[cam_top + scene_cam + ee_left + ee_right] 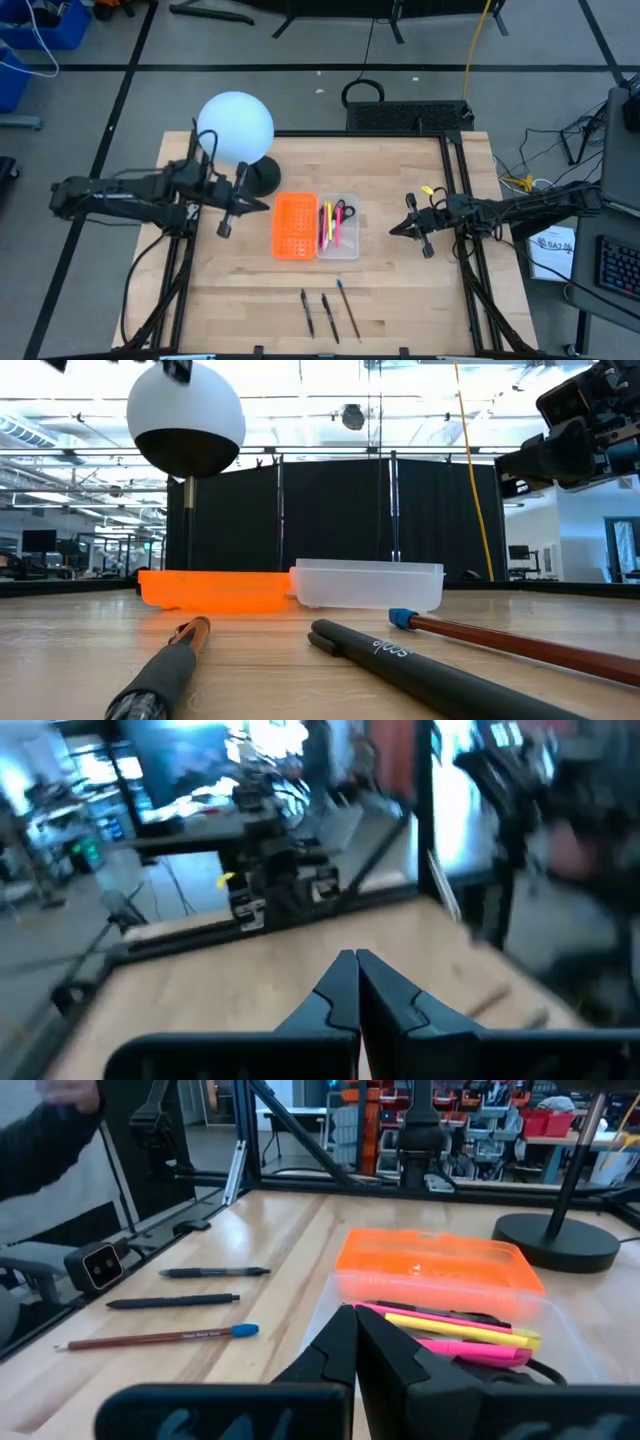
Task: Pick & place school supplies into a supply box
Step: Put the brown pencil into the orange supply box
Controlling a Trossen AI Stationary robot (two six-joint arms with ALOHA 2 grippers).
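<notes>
The clear supply box (350, 245) (368, 585) lies mid-table beside an orange perforated piece (295, 226). A pink-red pen (455, 1347), a yellow pen (450, 1325) and black-handled scissors (343, 211) lie in the box. Two black pens (307, 312) (330, 318) and a brown pencil with a blue end (348, 308) lie flat on the table near its near edge. My left gripper (266, 207) (356, 960) hovers shut just left of the orange piece. My right gripper (393, 230) (356, 1315) hovers shut to the right of the box. Neither holds anything.
A lamp with a white globe (236, 125) and a round black base (262, 177) stands on the table behind the orange piece, close to my left arm. Bare wood lies between the box and the pens (420, 665) at the near edge.
</notes>
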